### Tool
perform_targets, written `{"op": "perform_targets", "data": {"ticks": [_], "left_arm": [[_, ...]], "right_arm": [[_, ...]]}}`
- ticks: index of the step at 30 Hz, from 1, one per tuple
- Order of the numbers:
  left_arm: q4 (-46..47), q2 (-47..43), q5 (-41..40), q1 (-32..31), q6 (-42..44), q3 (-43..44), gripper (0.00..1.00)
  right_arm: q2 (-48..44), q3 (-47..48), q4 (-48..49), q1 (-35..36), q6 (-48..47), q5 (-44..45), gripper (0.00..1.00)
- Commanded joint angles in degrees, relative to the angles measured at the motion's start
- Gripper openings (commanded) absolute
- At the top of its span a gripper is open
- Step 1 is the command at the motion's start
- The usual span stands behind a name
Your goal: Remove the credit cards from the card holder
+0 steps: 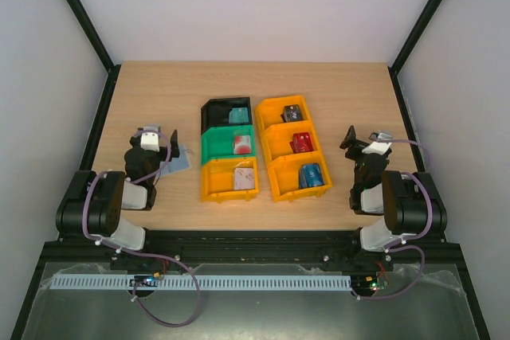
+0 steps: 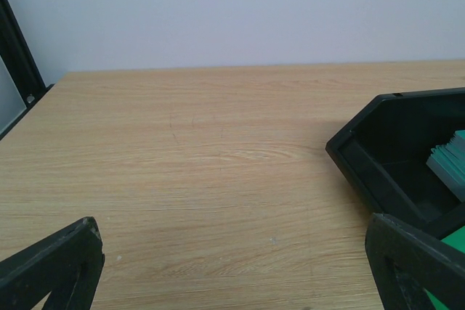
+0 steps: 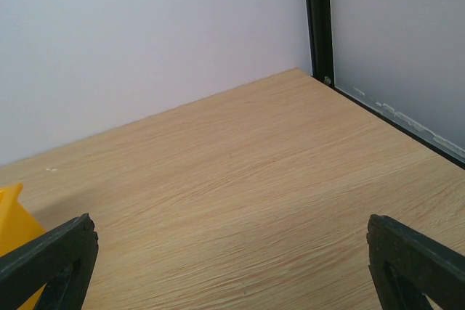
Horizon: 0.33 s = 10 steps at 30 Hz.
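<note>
The card holder [image 1: 180,158], a pale grey-blue flat sleeve, lies on the table beside my left gripper [image 1: 154,138], just right of it and partly under one finger. That gripper [image 2: 232,270] is open over bare wood, and its wrist view does not show the holder. Credit cards lie one stack to a compartment: teal [image 1: 237,115] [image 2: 452,166], white-red [image 1: 242,144], white [image 1: 243,178], black [image 1: 292,113], red [image 1: 301,142] and blue [image 1: 311,174]. At the right, my right gripper [image 1: 365,138] [image 3: 232,263] is open with nothing in it.
A black bin [image 1: 215,109] [image 2: 378,152], a green bin [image 1: 213,147] and an orange bin [image 1: 217,190] form the left column. A yellow three-compartment bin [image 1: 269,149] [image 3: 10,217] stands right of them. Black frame posts [image 3: 317,19] and white walls bound the table.
</note>
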Motion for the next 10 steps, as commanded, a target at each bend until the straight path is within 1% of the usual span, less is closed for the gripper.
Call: {"op": "perform_targets", "data": {"ticks": [1, 10], "left_arm": [[3.2, 0.1, 1.3, 0.0, 0.5, 0.3, 1.00], [3.3, 0.2, 1.2, 0.0, 0.5, 0.4, 1.00]], "right_arm": [[0.2, 0.7, 0.6, 0.3, -1.0, 0.4, 0.99], [0.3, 1.7, -1.2, 1.0, -1.7, 1.3, 0.99]]}}
